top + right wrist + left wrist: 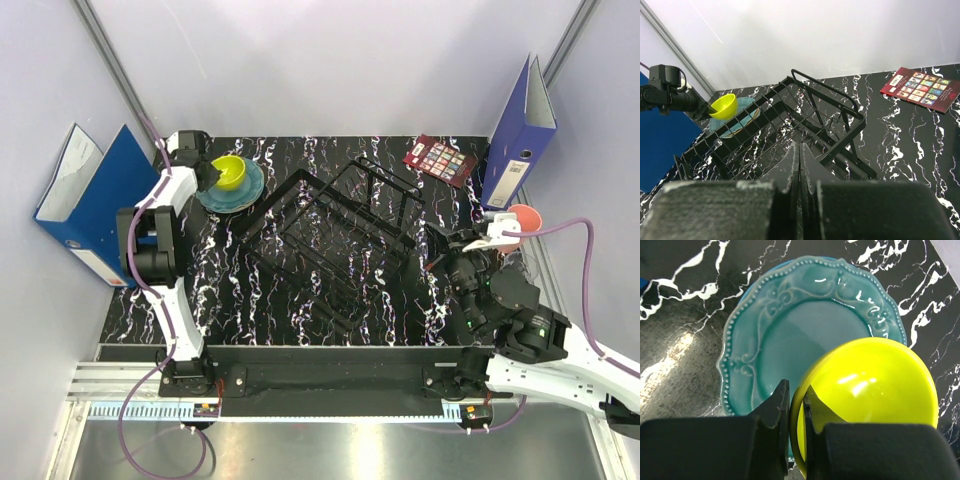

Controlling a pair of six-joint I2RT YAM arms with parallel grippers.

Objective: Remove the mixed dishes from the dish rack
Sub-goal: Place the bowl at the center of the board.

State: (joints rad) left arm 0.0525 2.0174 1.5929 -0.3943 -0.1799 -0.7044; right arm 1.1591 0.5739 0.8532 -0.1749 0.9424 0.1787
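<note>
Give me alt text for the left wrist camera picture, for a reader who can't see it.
The left gripper is shut on the rim of a small yellow-green bowl. Beneath it lies a teal scalloped plate on a black, white-veined table.

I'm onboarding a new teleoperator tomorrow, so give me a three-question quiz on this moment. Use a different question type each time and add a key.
1. True or false: the left gripper is shut on the rim of the small yellow-green bowl.
2. Multiple choice: what lies beneath that bowl? A) the teal scalloped plate B) a wooden tray C) a folded towel
3. Short answer: how many dishes can be seen standing in the dish rack?

Key: 1 true; 2 A; 3 zero, since no dish shows in its slots in the top or right wrist view.
</note>
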